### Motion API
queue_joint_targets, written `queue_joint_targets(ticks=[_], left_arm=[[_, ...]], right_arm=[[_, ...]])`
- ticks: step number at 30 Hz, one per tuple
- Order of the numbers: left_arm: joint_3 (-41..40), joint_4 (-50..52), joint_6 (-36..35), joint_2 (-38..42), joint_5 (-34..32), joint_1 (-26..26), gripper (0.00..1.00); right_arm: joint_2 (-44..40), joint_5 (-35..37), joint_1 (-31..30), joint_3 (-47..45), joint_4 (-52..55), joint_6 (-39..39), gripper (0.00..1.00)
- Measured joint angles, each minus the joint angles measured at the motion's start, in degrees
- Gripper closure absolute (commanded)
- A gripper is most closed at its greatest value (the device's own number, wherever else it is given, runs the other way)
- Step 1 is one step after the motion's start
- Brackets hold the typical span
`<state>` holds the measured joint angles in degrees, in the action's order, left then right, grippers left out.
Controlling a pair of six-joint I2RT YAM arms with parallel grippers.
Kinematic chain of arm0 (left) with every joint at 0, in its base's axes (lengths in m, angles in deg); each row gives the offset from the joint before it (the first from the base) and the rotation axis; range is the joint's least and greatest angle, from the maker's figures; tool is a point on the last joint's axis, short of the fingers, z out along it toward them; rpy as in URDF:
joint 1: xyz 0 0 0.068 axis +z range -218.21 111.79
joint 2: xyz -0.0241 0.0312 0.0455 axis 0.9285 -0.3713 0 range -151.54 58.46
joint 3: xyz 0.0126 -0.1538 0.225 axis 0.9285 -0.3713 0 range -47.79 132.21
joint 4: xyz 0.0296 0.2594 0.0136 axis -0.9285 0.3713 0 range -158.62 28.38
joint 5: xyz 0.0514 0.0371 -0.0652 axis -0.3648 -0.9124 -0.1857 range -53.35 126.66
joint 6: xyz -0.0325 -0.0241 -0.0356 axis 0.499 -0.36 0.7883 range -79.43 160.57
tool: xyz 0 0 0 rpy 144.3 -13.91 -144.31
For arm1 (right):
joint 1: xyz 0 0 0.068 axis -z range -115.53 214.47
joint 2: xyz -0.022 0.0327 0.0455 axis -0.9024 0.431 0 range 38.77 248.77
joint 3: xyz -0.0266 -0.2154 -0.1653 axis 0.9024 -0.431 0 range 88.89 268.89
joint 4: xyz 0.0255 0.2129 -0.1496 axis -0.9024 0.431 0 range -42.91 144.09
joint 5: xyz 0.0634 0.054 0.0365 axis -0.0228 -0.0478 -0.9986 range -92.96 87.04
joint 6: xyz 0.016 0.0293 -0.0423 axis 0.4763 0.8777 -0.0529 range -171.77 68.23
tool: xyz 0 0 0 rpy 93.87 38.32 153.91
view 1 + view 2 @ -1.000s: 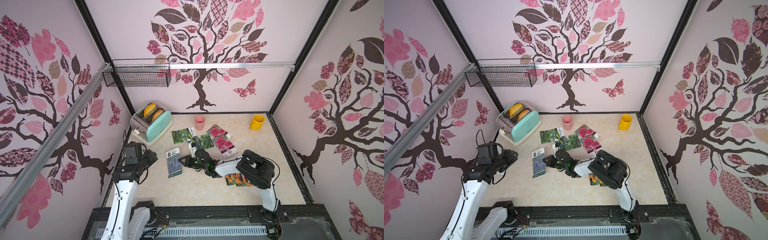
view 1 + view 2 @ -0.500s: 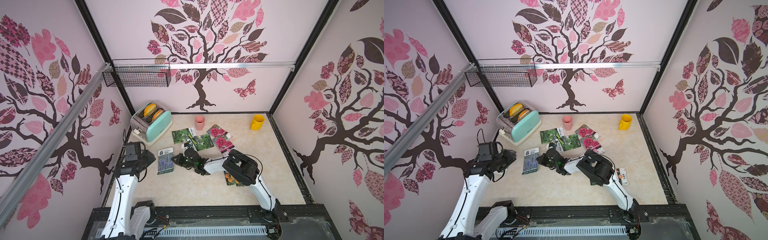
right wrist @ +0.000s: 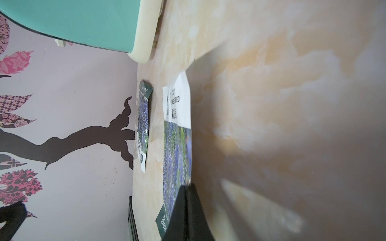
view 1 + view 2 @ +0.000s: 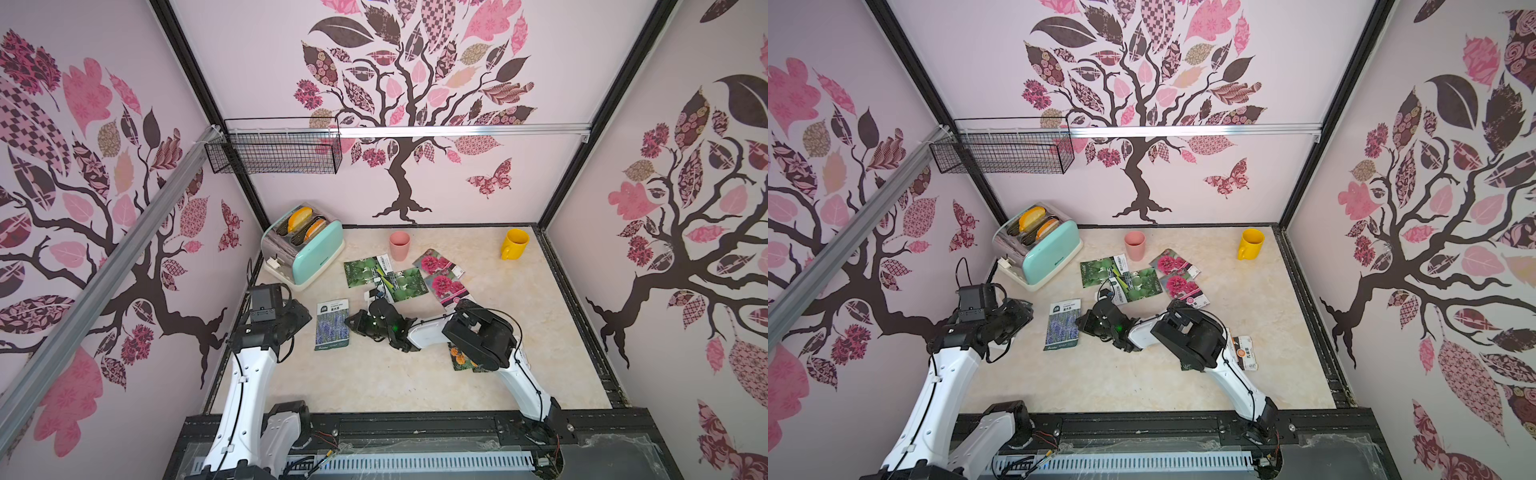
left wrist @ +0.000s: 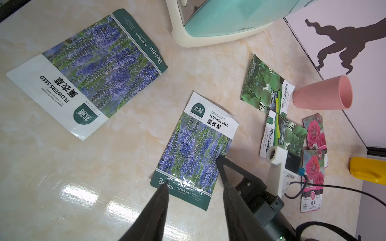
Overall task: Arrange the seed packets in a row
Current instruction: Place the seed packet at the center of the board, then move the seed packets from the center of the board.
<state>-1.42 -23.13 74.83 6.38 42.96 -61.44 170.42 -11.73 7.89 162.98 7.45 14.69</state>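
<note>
I've dragged the lavender packet [image 4: 332, 324] leftward, right gripper [image 3: 187, 188] pinched shut on its edge (left gripper [image 5: 194, 187] half-open, empty); gourd packets [image 4: 361, 272], magenta packets [image 4: 446, 286], marigold packets [image 4: 459, 357] still scattered.

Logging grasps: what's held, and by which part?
The right gripper appears to pinch the lavender packet at its long edge, near the green end; the left gripper holds nothing.

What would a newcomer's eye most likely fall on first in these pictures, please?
Probably the big patterned tree decals that cover all three walls. After that, the mint-green toaster in the far left corner of the marble-look table. Then, mid-table, the right gripper, whose closed fingertips meet the edge of a lavender seed packet that lies flat.
</note>
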Motion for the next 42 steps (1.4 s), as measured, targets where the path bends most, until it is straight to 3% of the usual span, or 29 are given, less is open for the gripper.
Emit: queue_joint_targets(ticks=[10, 13, 18, 19, 29, 34, 42], left_arm=[[0.00, -0.39, -0.04, -0.98, 0.02, 0.07, 0.54], [0.00, -0.42, -0.07, -1.42, 0.02, 0.22, 0.54], [0.02, -0.46, -0.11, -3.41, -0.04, 0.39, 0.52], [0.07, -0.48, 0.00, -4.20, -0.02, 0.39, 0.52], [5.57, -2.91, 3.10, -18.53, -1.60, 0.68, 0.52], [9.40, -4.44, 2.64, -26.36, -0.44, 6.36, 0.54], [9.81, -12.20, 0.22, -33.77, 5.05, 14.97, 0.59]], right_arm=[[1.33, -0.37, 0.02, 0.87, 0.20, 0.22, 0.97], [1.46, -0.59, -0.02, 1.38, 0.81, -0.20, 0.47], [-3.43, 1.05, 0.00, -2.19, 0.81, -4.68, 0.09], [-5.81, 1.66, 0.02, -4.76, 1.27, -5.84, 0.06], [-29.35, 4.61, 6.16, -23.21, 7.34, -18.34, 0.05], [-40.33, 4.09, 6.78, -29.88, 9.46, -24.74, 0.04], [-46.69, 1.68, 7.58, -36.15, 11.43, -29.51, 0.03]])
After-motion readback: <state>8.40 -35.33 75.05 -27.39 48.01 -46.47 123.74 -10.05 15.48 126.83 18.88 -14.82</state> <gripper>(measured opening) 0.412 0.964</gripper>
